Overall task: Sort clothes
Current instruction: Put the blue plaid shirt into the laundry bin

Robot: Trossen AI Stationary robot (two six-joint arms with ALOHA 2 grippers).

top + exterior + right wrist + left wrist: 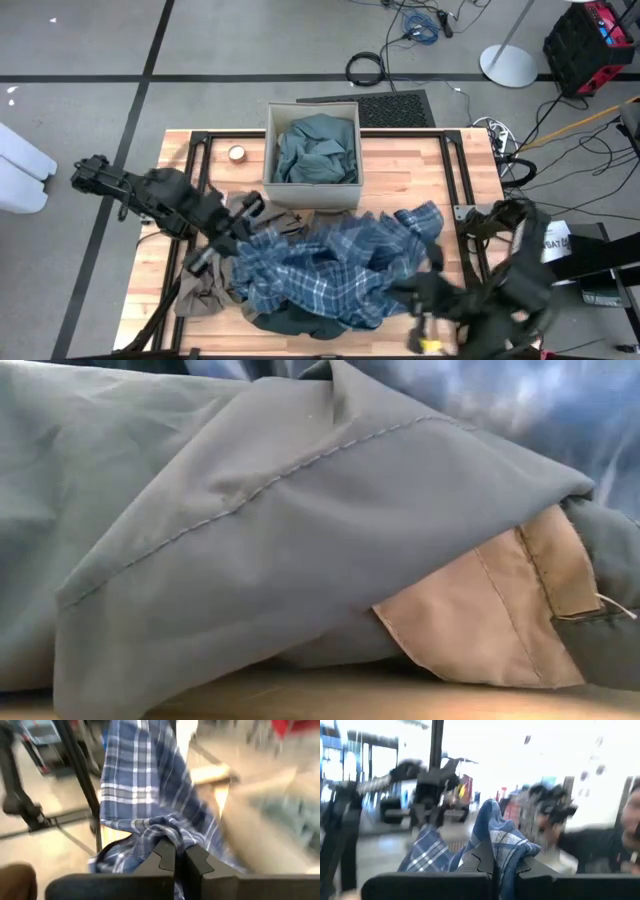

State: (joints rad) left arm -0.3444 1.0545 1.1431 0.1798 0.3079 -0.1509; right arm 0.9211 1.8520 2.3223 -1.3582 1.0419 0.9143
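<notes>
Beige fabric box (311,187) on far half of wooden table (400,180), upright, open top. Small tape roll (237,153) just left of box, apart from it. Black floor mat (395,107) beyond table's far edge. Coiled black cable (365,69) on floor. Red-black case (588,45) at far right.

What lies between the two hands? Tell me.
In the high view the blue plaid shirt spans from the left hand to the right hand; each hand is shut on it.

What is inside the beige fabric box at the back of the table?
A crumpled teal-grey shirt fills the beige fabric box. Whether anything lies under it cannot be seen; the shirt covers the box's bottom.
</notes>
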